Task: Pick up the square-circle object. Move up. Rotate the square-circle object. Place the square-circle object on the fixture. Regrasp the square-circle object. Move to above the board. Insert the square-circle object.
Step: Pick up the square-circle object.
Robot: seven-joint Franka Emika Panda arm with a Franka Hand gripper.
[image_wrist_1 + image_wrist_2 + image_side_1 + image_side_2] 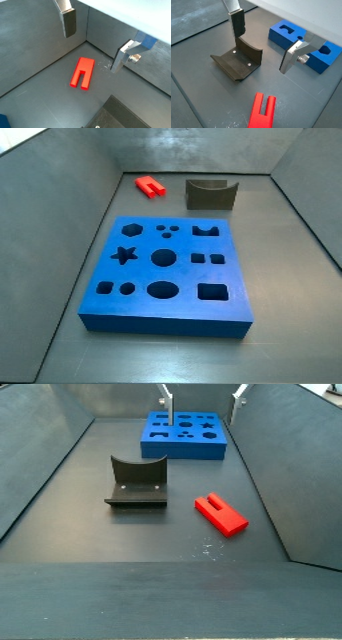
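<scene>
Square-circle object flat on floor, below hand; fingers apart, holding nothing.

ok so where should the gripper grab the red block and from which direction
Probably from straight above, closing across the long flat sides of the red block, near its solid middle rather than the slotted end. It lies flat on the floor, apart from the fixture, so both sides are free. The gripper hangs open above it, its fingers wide enough apart to straddle the block's narrow width.
</scene>
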